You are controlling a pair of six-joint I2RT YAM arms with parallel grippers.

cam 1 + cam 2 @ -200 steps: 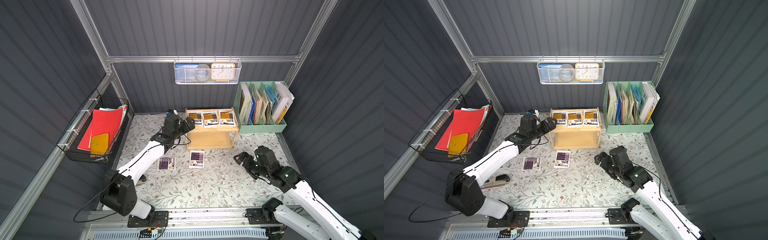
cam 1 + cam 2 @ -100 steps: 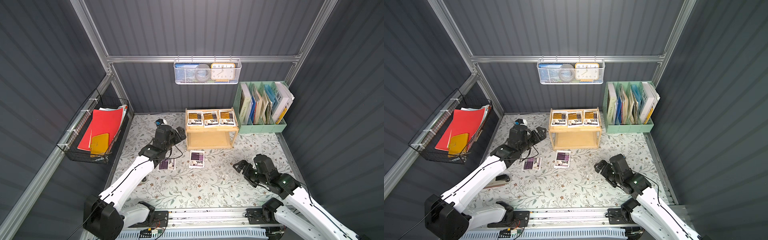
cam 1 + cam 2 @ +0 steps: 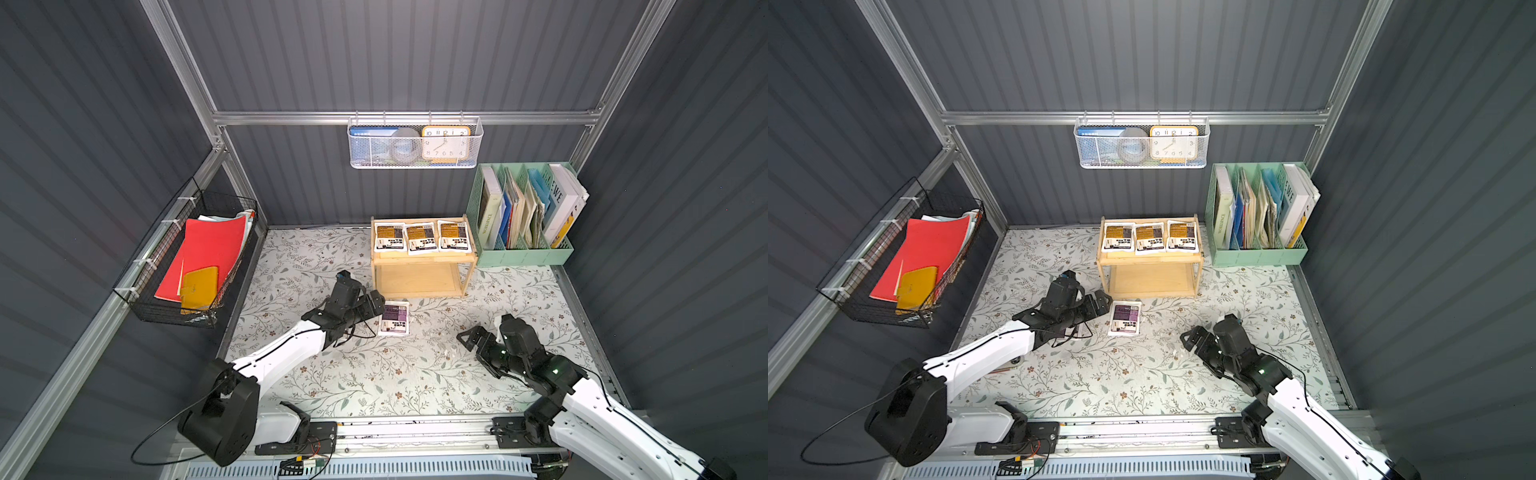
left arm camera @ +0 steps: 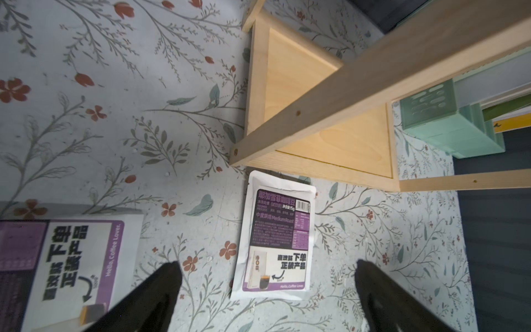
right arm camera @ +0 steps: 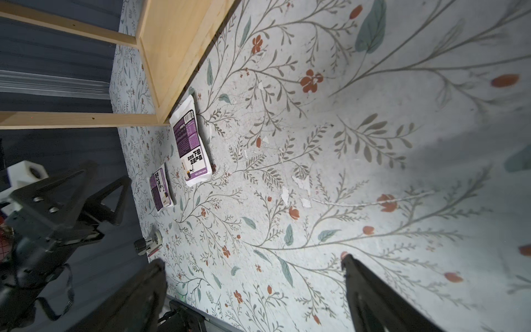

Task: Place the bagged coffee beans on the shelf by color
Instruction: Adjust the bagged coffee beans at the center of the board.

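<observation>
Seen from above, a small wooden shelf (image 3: pixel 377 276) stands at the back of a flower-patterned desk (image 3: pixel 374 374). Three yellow coffee bags (image 3: pixel 420 237) lie side by side on its top tier (image 3: pixel 422 258) and fill it. The lower tier (image 3: pixel 419 280) is bare, most likely kept for the purple ones so that each colour has its own level.

Two purple bags lie flat on the desk. One purple bag (image 3: pixel 394 318) rests just in front of the shelf's bottom edge. The second purple bag (image 4: pixel 71 258) lies near it, hidden under the left arm (image 3: pixel 291 349) in both top views.

The left tool (image 4: pixel 267 264) hangs over the first purple bag with its fingers spread wide. It holds nothing and appears lined up to pick the bag up. The right tool (image 5: pixel 253 260), well apart over bare desk, is also wide open and empty.
</observation>
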